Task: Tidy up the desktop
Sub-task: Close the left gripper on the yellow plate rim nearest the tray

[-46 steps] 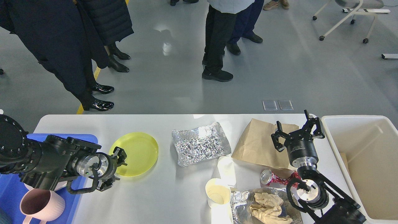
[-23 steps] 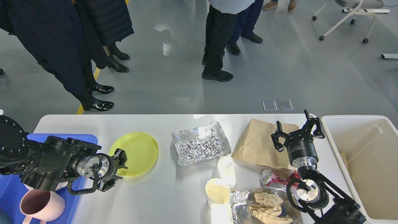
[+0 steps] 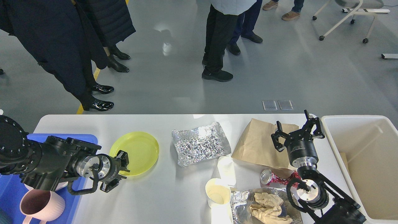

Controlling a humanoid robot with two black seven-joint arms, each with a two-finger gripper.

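The white desktop (image 3: 161, 199) carries a yellow plate (image 3: 136, 152), a crumpled foil tray (image 3: 200, 143), a brown paper bag (image 3: 256, 144), a tipped white cup (image 3: 226, 166), an upright paper cup (image 3: 217, 193), a crushed red can (image 3: 272, 177) and foil holding crumpled paper (image 3: 264, 207). My left gripper (image 3: 118, 171) is nearly closed at the plate's near-left rim, its upper finger over the rim. Above the bag's right edge my right gripper (image 3: 297, 127) is open and empty, fingers pointing away from me.
A blue tray (image 3: 12, 189) at the left holds a pink mug (image 3: 42, 205). A cream bin (image 3: 363, 155) stands at the table's right end. Several people stand on the floor beyond the far edge.
My left gripper has shifted slightly right and nearer along the plate's rim, and the plate has moved a touch to the right. The right arm has not moved.
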